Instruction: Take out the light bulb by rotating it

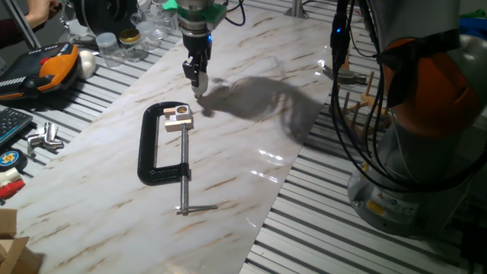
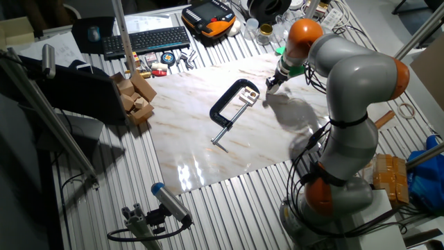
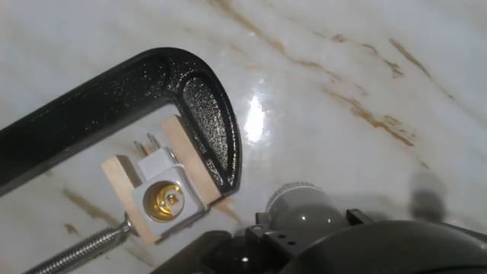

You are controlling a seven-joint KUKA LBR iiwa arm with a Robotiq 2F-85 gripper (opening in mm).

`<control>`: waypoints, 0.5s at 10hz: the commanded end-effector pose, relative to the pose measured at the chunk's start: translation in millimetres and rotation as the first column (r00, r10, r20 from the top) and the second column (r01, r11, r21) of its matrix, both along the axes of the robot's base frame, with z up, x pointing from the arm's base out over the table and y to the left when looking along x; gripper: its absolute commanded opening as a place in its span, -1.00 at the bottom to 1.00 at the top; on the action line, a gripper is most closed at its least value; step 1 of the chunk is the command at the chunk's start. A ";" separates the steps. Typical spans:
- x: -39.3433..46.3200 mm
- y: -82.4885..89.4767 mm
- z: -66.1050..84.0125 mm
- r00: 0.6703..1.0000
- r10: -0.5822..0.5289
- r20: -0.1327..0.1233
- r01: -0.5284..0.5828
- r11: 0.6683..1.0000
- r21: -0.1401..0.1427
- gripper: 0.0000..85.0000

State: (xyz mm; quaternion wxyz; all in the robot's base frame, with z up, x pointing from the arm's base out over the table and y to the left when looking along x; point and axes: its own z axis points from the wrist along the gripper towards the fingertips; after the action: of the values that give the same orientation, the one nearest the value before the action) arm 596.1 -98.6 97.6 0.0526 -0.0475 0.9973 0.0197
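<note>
The light bulb [image 3: 300, 211], frosted white with a silvery base, sits between my fingers at the bottom of the hand view. It hangs apart from the empty white socket [image 3: 166, 199], whose brass contact shows. My gripper [image 3: 308, 226] is shut on the bulb, just right of the socket. The socket is set between two small wooden blocks [image 1: 179, 118], which a black C-clamp [image 1: 152, 152] holds on the marble board. In one fixed view the gripper [image 1: 198, 82] hovers a little behind the blocks with the bulb at its tip, above the board [image 2: 201, 149].
Clear jars [image 1: 122, 46], an orange-and-black tool [image 1: 53, 65] and a white ball [image 1: 87, 62] lie at the back left. A keyboard [image 2: 146, 40] and stacked wooden blocks [image 2: 135, 97] stand beside the board. The clamp's screw handle [image 1: 194, 207] sticks out towards the front.
</note>
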 end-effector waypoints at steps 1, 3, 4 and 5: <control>0.0 -0.1 -0.1 1.000 -0.008 0.003 0.008 1.000 0.001 -0.20; -0.7 -0.3 -0.8 0.999 -0.041 0.020 0.041 0.999 0.004 0.60; -0.7 -0.2 -1.6 0.999 -0.047 0.024 0.047 0.999 0.002 0.60; -0.7 -0.1 -1.8 0.998 -0.052 0.024 0.051 0.999 0.004 1.00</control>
State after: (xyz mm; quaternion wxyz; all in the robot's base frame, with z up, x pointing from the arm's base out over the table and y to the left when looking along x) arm 595.4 -98.7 95.8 0.0650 -0.0225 0.9974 0.0193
